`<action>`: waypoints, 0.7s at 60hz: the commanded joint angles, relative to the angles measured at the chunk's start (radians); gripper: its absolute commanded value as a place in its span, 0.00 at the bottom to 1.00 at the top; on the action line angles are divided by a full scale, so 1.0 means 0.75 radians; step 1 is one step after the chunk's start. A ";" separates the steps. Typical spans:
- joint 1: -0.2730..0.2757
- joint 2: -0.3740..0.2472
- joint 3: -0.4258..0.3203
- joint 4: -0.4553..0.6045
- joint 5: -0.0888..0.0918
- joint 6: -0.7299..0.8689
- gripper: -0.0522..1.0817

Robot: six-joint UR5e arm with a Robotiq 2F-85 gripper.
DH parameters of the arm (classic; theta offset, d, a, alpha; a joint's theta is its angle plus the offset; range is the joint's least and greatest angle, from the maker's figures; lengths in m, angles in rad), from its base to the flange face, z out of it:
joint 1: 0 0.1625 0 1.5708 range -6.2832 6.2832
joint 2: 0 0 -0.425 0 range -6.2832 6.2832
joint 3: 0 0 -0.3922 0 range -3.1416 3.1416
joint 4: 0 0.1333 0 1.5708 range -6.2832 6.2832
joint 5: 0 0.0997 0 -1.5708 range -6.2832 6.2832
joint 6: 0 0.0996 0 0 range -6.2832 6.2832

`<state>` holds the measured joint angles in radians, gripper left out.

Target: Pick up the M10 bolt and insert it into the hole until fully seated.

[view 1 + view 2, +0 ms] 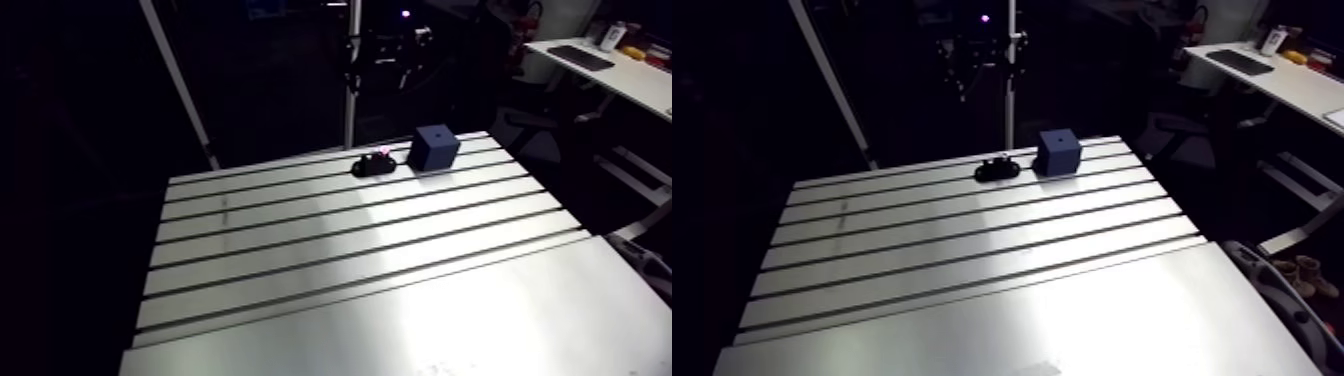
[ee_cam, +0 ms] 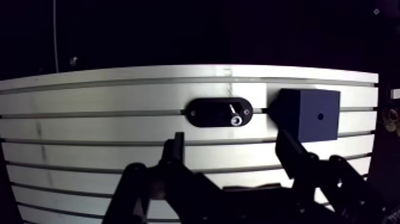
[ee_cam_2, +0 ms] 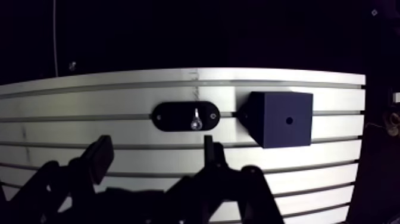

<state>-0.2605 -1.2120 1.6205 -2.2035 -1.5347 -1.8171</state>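
Note:
The M10 bolt (image 2: 236,119) stands in a black oval holder (image 2: 219,112) at the far side of the slotted table (image 1: 350,270), its shiny head facing up. Right beside the holder sits a dark blue cube (image 2: 309,114) with a small round hole (image 2: 319,117) in its face. In the wrist view my gripper (image 2: 231,140) is open, its two dark fingers (image 2: 177,149) spread wide with nothing between them. It hovers short of the holder, with the bolt ahead of the gap between the fingers. The arm view shows the holder (image 1: 373,165) and the cube (image 1: 434,147) side by side.
The table's far edge runs just behind the holder and cube. An upright metal post (image 1: 350,90) and a slanted bar (image 1: 180,80) stand behind that edge. Long slots cross the tabletop from side to side.

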 commanded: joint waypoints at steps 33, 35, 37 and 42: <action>-0.057 0.121 0.017 -0.035 -0.006 -0.006 0.47; -0.058 0.126 0.020 -0.035 -0.006 -0.008 0.47; -0.058 0.126 0.020 -0.035 -0.006 -0.008 0.47; -0.058 0.132 0.022 -0.035 -0.006 -0.010 0.50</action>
<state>-0.2973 -1.1274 1.6331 -2.2286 -1.5389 -1.8206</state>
